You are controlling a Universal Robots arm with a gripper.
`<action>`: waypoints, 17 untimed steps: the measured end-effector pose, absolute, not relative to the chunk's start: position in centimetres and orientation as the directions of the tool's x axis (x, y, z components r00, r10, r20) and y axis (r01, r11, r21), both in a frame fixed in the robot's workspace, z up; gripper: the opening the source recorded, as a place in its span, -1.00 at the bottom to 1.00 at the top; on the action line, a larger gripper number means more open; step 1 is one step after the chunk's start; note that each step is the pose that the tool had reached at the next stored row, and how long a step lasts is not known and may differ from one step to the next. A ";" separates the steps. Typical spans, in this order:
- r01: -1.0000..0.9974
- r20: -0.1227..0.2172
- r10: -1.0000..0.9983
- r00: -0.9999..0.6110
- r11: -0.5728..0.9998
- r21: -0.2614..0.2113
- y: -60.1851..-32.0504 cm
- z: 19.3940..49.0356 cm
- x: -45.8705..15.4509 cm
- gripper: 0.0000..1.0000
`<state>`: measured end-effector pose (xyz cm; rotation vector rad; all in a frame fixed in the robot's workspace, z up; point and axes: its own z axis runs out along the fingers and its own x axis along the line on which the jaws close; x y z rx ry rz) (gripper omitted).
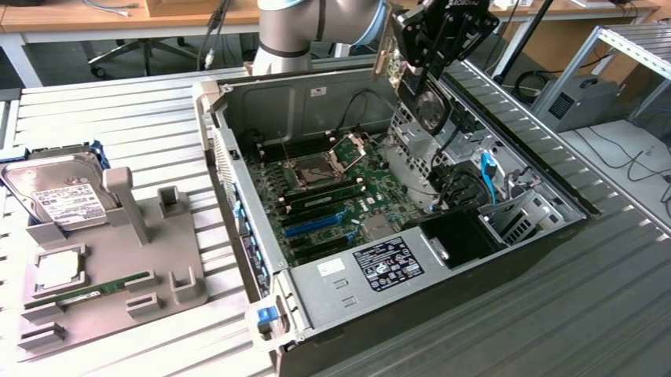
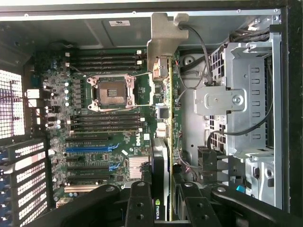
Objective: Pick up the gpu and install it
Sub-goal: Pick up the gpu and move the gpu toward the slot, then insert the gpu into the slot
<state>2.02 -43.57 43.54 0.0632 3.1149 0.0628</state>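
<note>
While the gpu hangs above the open computer case in the exterior view, the gripper is clamped on its upper part, jaws pressed against the card's two faces. The round fan faces the camera. The card sits over the drive cage, toward the exterior view's right of the motherboard, and clear of both. This angle gives height, which a camera looking straight down cannot: the card is well off the board and in no slot. Well apart, at the exterior view's left, a grey fixture carries a hard drive and a RAM stick.

From the wrist view the gpu runs edge-on, a finger on either side. Its silver bracket reaches near the case's rear wall, with a black cable arching just beside it. The blue slots lie off to one side of the card, not beneath it. This is the lateral line-up that the exterior view leaves vague.

My worries follow from that. The bracket could snag the cable (it looks very close). A descent out of line would set the edge connector on board components or the cage. A grip at one end might also let the long card pivot.
</note>
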 end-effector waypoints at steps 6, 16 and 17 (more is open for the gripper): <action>0.040 -0.025 0.041 -0.999 0.998 0.041 -43.6 43.5 2.5 -0.46; 0.040 -0.025 0.041 -0.999 0.998 0.041 -43.6 43.5 2.5 -0.46; 0.040 -0.025 0.041 -0.999 0.998 0.041 -43.6 43.5 2.5 -0.46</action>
